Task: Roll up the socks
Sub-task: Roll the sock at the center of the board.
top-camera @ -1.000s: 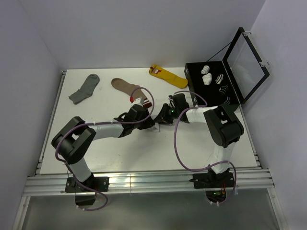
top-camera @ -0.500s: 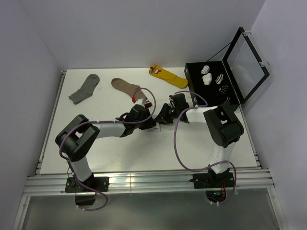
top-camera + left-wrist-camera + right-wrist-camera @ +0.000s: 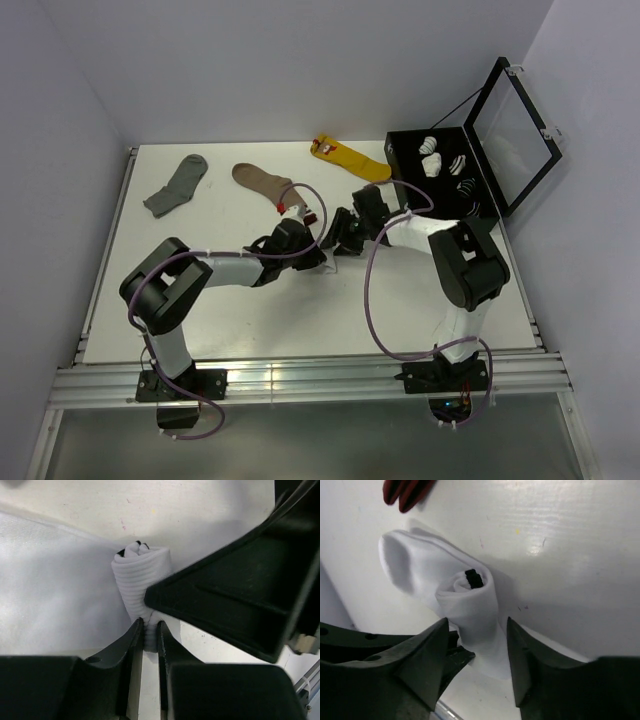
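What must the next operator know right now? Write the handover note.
Left gripper: shut on one end of the white sock roll, mid-table.
Right gripper: open, fingers either side of the same roll, not clearly clamped.
Done: rolling is begun; the roll is tight, with a dark bit at its core.
Left: the toe end lies flat and unrolled; finish the roll.
Black box at the right, lid open, holds rolled socks.
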